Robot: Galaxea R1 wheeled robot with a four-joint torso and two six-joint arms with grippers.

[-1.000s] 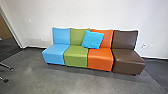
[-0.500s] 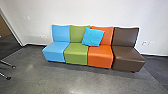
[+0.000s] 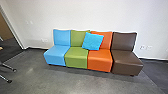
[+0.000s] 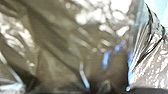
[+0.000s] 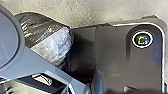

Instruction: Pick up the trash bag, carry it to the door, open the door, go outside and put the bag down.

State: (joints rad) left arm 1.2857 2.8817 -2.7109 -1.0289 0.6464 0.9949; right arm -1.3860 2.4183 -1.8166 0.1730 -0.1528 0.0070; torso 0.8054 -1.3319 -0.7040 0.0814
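Shiny, crinkled plastic of the dark trash bag [image 4: 57, 45] is close against the camera in the left wrist view, with bright glints and folds. The right wrist view has the same bulging bag [image 5: 37, 27], part dark and part lit pale, beside the robot's dark base plate. How the left gripper stands on the bag cannot be made out.
A row of joined seats, blue, green, orange and brown [image 3: 126, 60], stands against the white wall [image 3: 100, 15], with a blue cushion [image 3: 92, 41] on it. Chair legs [image 3: 8, 67] poke in at the left, near a doorway [image 3: 6, 30].
The head view has tilted slightly up and down, and the camera has moved a little. The seats and cushion stay as they were.
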